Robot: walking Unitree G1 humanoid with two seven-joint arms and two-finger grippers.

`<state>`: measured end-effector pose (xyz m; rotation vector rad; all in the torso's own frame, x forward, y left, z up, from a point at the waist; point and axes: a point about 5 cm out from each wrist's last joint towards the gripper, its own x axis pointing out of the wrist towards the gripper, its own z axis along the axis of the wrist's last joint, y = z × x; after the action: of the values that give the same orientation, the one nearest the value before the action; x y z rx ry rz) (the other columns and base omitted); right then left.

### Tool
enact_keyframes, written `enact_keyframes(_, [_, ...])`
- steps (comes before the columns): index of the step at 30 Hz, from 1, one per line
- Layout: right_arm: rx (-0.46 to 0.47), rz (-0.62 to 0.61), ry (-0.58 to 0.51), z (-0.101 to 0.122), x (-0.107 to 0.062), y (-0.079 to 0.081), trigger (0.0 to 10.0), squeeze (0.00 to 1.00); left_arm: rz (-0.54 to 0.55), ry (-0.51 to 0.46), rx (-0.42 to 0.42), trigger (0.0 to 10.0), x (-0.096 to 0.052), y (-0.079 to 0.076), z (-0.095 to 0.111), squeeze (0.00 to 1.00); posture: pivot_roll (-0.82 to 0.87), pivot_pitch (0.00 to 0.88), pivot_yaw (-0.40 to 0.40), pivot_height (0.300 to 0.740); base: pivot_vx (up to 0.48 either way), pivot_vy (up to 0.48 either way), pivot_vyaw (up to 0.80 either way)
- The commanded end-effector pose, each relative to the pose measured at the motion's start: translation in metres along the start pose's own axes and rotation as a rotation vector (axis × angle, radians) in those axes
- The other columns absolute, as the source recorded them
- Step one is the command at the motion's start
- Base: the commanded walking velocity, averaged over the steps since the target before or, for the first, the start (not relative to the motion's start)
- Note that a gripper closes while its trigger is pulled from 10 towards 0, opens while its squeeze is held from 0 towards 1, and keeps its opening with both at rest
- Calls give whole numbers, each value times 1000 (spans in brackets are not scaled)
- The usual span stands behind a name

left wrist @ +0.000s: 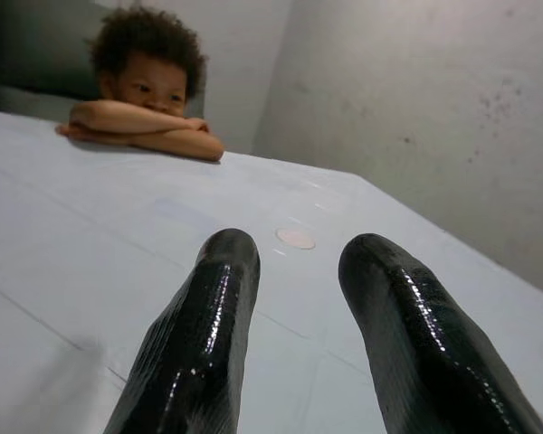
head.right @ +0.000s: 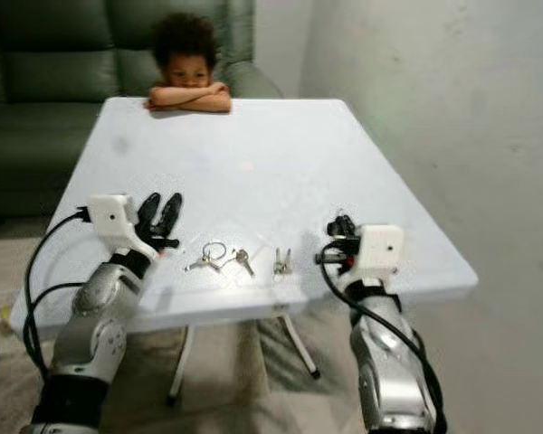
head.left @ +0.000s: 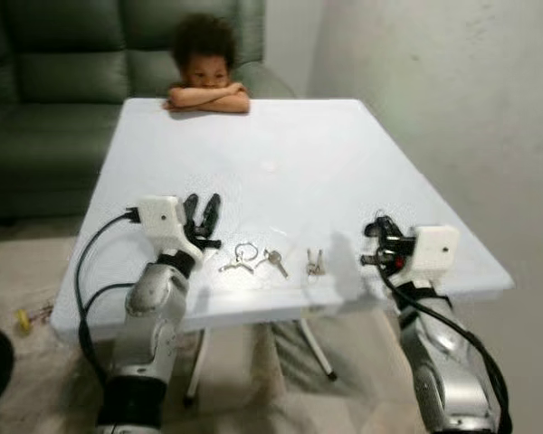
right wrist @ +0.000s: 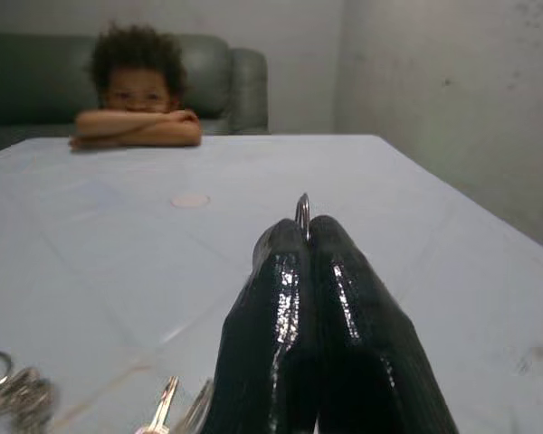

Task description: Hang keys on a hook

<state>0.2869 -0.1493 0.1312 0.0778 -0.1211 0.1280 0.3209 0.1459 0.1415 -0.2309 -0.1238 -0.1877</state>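
White and bare across most of its top, the table [head.left: 281,154] runs away from the robot toward a dark green sofa [head.left: 54,81], and a child [head.left: 205,68] leans folded arms on its far edge. A grey wall [head.left: 452,108] stands to the right.

Near the front edge, between the two arms, lie the keys. One bunch on a ring [head.left: 244,257] sits just right of the left gripper [head.left: 203,217], with a single key [head.left: 273,261] trailing from it toward the right. A second small pair of keys [head.left: 315,263] lies further right, with its blades pointing roughly away from the robot, about midway to the right gripper [head.left: 376,242].

The left gripper rests low over the table with its fingers [left wrist: 217,298] spread apart and nothing between them. The right gripper is pressed together, and a thin metal loop [right wrist: 302,210] pokes out past its tips; it appears to pinch a ring or a small hook, though the loop is too small to tell which.

By my judgement the ring bunch belongs to the left arm, which is clearly nearer: it lies to that gripper's right and slightly nearer the robot.

No wall hook or rack can be made out, so where the keys should go remains unclear.
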Motion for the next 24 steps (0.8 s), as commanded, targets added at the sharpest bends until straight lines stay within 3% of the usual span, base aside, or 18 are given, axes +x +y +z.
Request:
enact_keyframes(1, [-18,-15,-10,4,0,-6,10000,0,-17,30,-26,10000,3,-9,-4,0,88,0,-48,740,0,0,-750])
enact_keyframes(12, [-24,-17,-11,5,0,-6,10000,0,3,84,-49,10000,3,-10,-11,0,89,0,-53,740,0,0,-753])
enact_keyframes(17, [-28,-20,-13,6,1,-7,10000,0,2,87,-3,10000,2,-13,-14,0,84,0,-51,740,0,0,-754])
enact_keyframes(24, [-36,-26,-14,7,2,-9,10000,0,-8,77,-7,10000,3,-15,-12,0,83,0,-50,740,0,0,-754])
